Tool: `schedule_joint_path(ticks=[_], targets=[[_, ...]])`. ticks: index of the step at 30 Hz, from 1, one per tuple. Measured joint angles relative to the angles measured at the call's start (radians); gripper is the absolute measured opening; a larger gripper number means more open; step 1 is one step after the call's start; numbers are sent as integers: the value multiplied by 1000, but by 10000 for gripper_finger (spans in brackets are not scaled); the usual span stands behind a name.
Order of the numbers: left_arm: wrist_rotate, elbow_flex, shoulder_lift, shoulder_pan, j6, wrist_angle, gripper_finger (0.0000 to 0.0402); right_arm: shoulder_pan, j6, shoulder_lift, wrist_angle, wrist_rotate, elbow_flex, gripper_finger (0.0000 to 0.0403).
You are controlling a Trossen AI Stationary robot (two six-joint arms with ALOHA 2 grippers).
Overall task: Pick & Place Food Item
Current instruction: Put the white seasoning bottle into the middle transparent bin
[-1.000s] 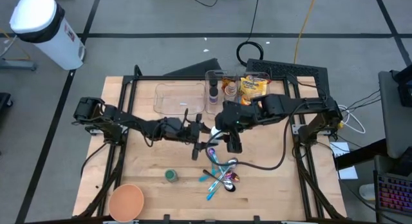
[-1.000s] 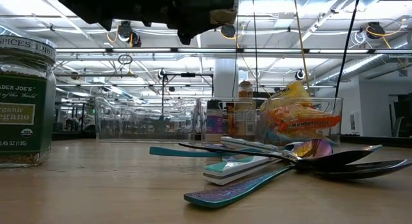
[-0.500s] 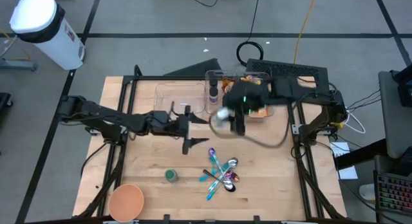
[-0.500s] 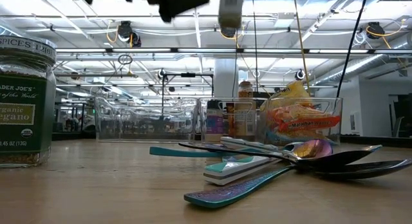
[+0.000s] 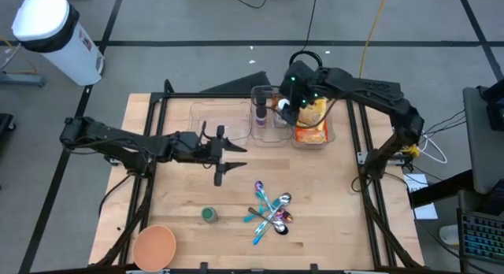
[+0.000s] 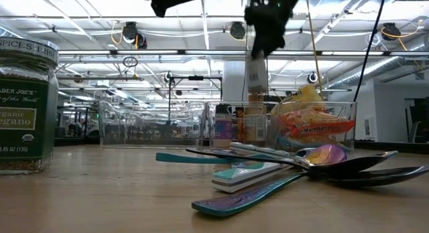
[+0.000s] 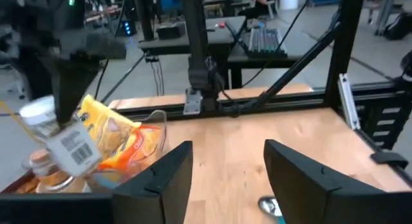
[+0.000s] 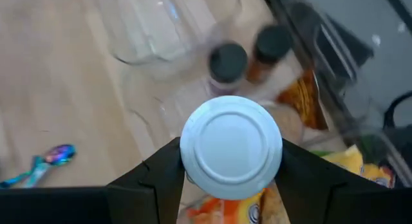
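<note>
My right gripper (image 5: 288, 102) is shut on a small jar with a white lid (image 8: 230, 147) and a barcode label (image 6: 255, 73). It hangs above the clear bins at the table's far side. The middle bin (image 5: 266, 116) holds spice bottles (image 8: 228, 61). The right bin (image 5: 324, 132) holds a yellow-orange snack bag (image 5: 310, 115). My left gripper (image 5: 228, 153) is open and empty over the table's middle, in front of the empty left bin; its fingers show in the left wrist view (image 7: 225, 169). My right gripper pinches the jar's two sides (image 8: 180, 161) just below the white lid, between its two fingers. The fingers come from above, pointing down. The jar hangs below them, lid up and slightly tilted (image 7: 63, 139), clear of the bins.
An empty clear bin (image 5: 219, 119) stands left of the middle one. A green-labelled oregano jar (image 5: 208, 215) and a pile of iridescent spoons (image 5: 272, 212) lie toward the near edge. An orange bowl (image 5: 153, 246) sits at the near left corner.
My right gripper has gone from the table's middle toward the far edge, carrying the white-lidded jar to above the bins. My left gripper has drawn back toward the table's left edge, away from the spoons, still open.
</note>
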Motion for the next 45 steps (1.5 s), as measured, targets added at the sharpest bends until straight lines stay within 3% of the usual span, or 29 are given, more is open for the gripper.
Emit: schedule_joint_path(ticks=[6, 9, 19, 32, 45], targets=[[-12, 0, 9, 0, 2, -14, 178, -29, -22, -8, 182, -12, -184, 190], [-13, 0, 8, 0, 9, -16, 173, -27, -25, -6, 193, -32, -226, 190], [-22, 0, 8, 11, 13, -15, 162, -28, -46, 1, 202, -13, -242, 190], [-23, 0, 8, 11, 13, -14, 195, 14, -16, -4, 196, -36, -246, 190], [-24, 0, 8, 11, 11, -14, 205, 19, 7, -1, 370, -35, -442, 190]])
